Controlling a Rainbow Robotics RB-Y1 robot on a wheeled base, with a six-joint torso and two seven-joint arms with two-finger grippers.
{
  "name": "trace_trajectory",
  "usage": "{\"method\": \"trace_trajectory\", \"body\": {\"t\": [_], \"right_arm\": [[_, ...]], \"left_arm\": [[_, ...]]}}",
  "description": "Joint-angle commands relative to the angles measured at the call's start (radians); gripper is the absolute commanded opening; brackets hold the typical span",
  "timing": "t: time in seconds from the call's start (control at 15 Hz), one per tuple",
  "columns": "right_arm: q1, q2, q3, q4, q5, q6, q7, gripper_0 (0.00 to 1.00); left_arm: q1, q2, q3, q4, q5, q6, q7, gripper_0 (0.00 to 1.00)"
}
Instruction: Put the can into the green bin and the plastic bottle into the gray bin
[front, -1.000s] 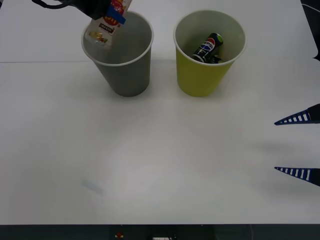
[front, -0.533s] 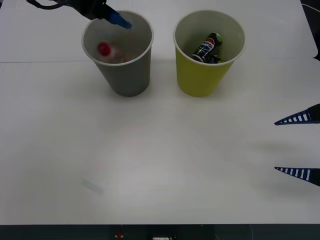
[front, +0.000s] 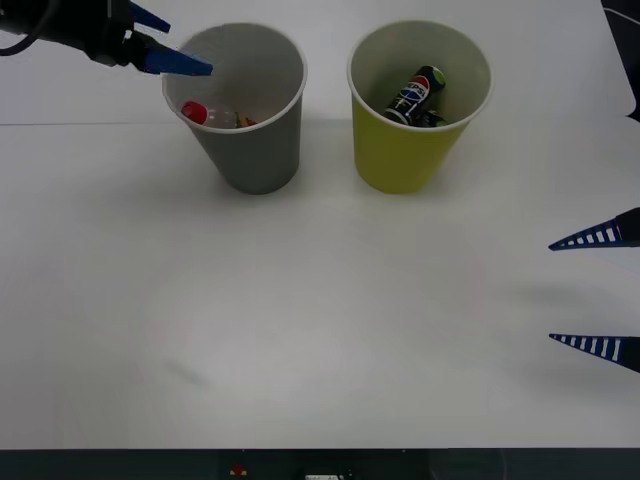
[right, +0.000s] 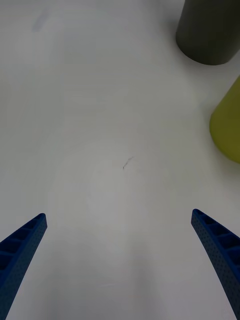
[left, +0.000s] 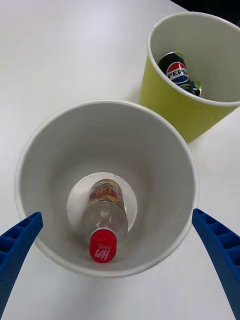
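My left claw (front: 160, 45) hangs above the table (front: 320, 330) just beside the gray bin's (front: 262, 150) rim on its outer side, its blue ribbed fingers (left: 17, 250) spread wide with nothing between them. Looking down from my left wrist, the plastic bottle (left: 104, 222) lies inside the gray bin, leaning on the bottom with its red cap (left: 103, 247) toward the wall and its red-and-orange label deeper in. In the front view the cap (front: 193, 111) shows just under the near rim. Just beside it stands the green bin (front: 405, 150), the two bins close but apart, and the can (front: 417, 92) rests tilted inside it, Pepsi logo facing up, greenish top against the inner wall. My right claw (front: 600, 290) is well away from both bins at the right edge of the table, well above the bare white surface, its fingers (right: 20, 250) held wide apart and empty.
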Motion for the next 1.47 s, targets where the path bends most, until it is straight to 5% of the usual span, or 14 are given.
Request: {"method": "trace_trajectory", "body": {"t": [0.07, 0.27, 0.87, 1.47], "right_arm": [[0.000, 0.000, 0.000, 0.000, 0.000, 0.000, 0.000, 1.00], [0.000, 0.000, 0.000, 0.000, 0.000, 0.000, 0.000, 1.00], [0.000, 0.000, 0.000, 0.000, 0.000, 0.000, 0.000, 1.00], [0.000, 0.000, 0.000, 0.000, 0.000, 0.000, 0.000, 1.00]], "left_arm": [[0.117, 0.035, 0.081, -0.033, 0.083, -0.016, -0.118, 1.00], [0.234, 0.046, 0.229, -0.039, 0.127, -0.136, -0.261, 1.00], [0.564, 0.186, 0.272, -0.056, 0.440, -0.147, -0.694, 1.00], [0.852, 0.229, 0.339, -0.208, 0.512, -0.150, -0.919, 1.00]]}}
